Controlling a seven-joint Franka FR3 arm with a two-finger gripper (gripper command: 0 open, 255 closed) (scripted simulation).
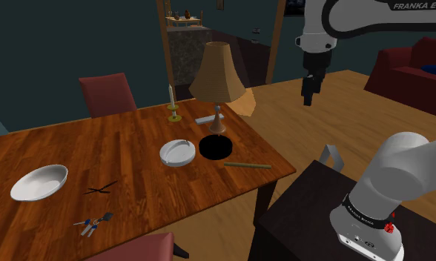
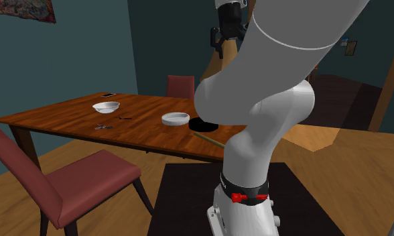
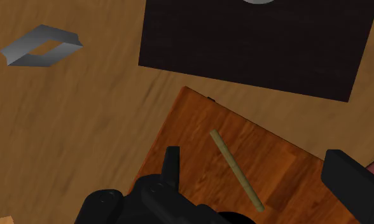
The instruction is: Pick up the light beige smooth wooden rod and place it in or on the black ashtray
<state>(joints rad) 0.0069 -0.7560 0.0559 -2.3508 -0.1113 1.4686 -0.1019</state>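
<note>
Logs one white arm [image 1: 372, 16] on the dark stand [image 1: 305, 211]: lower links bent close over the stand, upper link running level along the top of the shoulder view, wrist pointing straight down. Places the black gripper [image 1: 309, 90] high above table height, well apart from the black ashtray [image 1: 215, 147] and to the shoulder view's right of it. Records fingers [image 3: 172, 167] spread wide in the wrist view, clasping nothing.

Finds the rod [image 1: 248, 165] — thin, pale olive-beige — lying flat on the wooden table [image 1: 135, 133], near the black ashtray on its stand side, not touching it, close to the table edge. Shows it in the wrist view below the gripper, slanting across the gap between the fingers, untouched by either.

Lists around the black ashtray:
- white round dish [image 1: 178, 153], just beside it, to the shoulder view's left
- lamp [image 1: 218, 74] with a tan shade, standing just behind it
- candle [image 1: 172, 102] in a low holder, near it, beyond the white dish
- white bowl [image 1: 38, 182], well apart from it, far to the shoulder view's left
- red chair [image 1: 107, 93], well apart, at the table's far side
- grey angular piece [image 1: 329, 154] — on the floor, off to one side of the stand
</note>
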